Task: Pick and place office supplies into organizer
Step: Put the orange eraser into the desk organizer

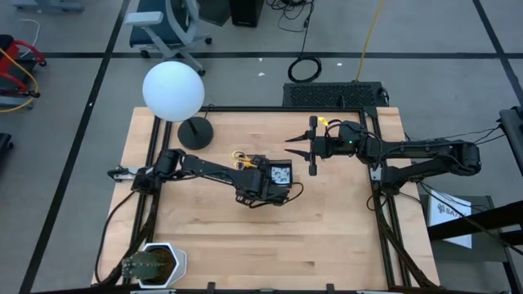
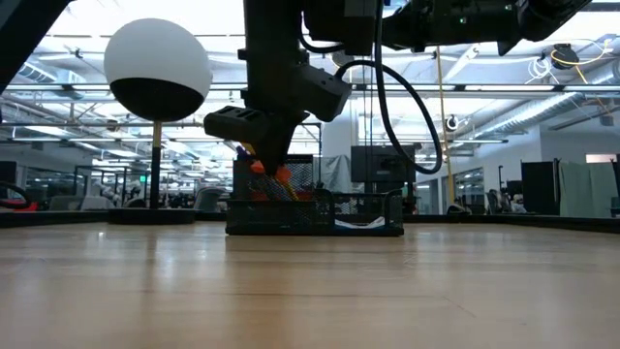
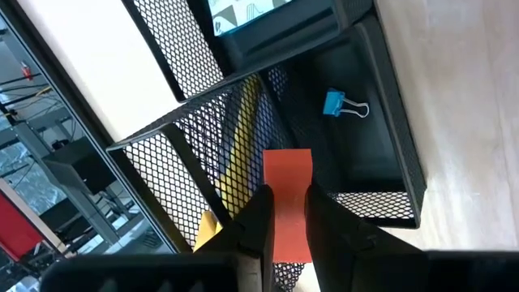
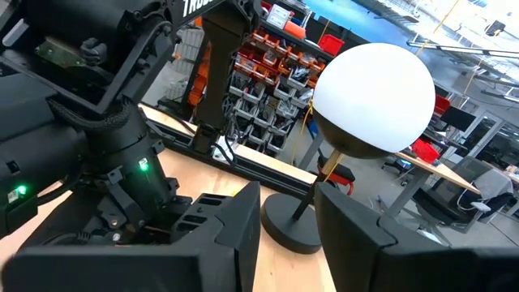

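Note:
The organizer (image 3: 389,122), a black mesh tray, stands mid-table (image 2: 368,218). My left gripper (image 3: 284,203) hangs over it, shut on a small red eraser (image 3: 288,174); in the high view the wrist (image 1: 263,181) covers it. A blue binder clip (image 3: 340,105) lies on the floor of one compartment. Yellow-handled scissors (image 1: 243,158) show at the organizer's left end and as yellow behind the mesh (image 3: 239,154); whether they lie inside I cannot tell. My right gripper (image 1: 292,150) hangs open above the table, just right of the organizer, pointing about level toward the lamp, nothing between its fingers. My left gripper pinches the eraser's two long sides (image 3: 285,212) between its two fingers, at the end nearer the wrist. The fingers slant down from the table's left side and lie along the eraser. Its free end (image 3: 288,158) sticks out past the fingertips, lifted clear over a compartment.
A lamp with a white globe (image 1: 173,90) and round black base (image 1: 196,132) stands at the table's far left. A card with a black-and-white pattern (image 3: 251,12) sits at the organizer's far part. Bare wood lies toward the near edge (image 1: 261,245).

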Available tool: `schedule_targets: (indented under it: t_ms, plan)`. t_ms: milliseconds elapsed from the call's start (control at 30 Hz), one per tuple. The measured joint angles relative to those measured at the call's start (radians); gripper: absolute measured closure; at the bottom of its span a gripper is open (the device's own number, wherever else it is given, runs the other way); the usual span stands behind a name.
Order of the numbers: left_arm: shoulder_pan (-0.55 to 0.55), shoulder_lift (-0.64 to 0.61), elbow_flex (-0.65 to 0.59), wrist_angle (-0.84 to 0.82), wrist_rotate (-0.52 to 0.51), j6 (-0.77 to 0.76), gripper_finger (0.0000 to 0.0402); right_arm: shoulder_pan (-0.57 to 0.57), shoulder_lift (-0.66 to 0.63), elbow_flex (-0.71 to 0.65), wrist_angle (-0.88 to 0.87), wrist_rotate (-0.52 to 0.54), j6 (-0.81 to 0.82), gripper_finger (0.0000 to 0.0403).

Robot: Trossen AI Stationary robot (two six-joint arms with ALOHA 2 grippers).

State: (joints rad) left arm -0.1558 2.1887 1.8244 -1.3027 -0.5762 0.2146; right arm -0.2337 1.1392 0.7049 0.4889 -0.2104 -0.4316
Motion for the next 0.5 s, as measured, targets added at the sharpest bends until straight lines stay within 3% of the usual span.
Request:
schedule_targets:
  t_ms: [233,500]
  plan:
    - [-0.001,0.0,0.0,0.009,0.003,0.0,0.033,0.0,0.0,0.0,0.0,0.0,0.0,0.0293]
    - [-0.001,0.0,0.0,0.022,0.008,0.001,0.0243,0.0,0.0,0.0,0.0,0.0,0.0,0.0293]
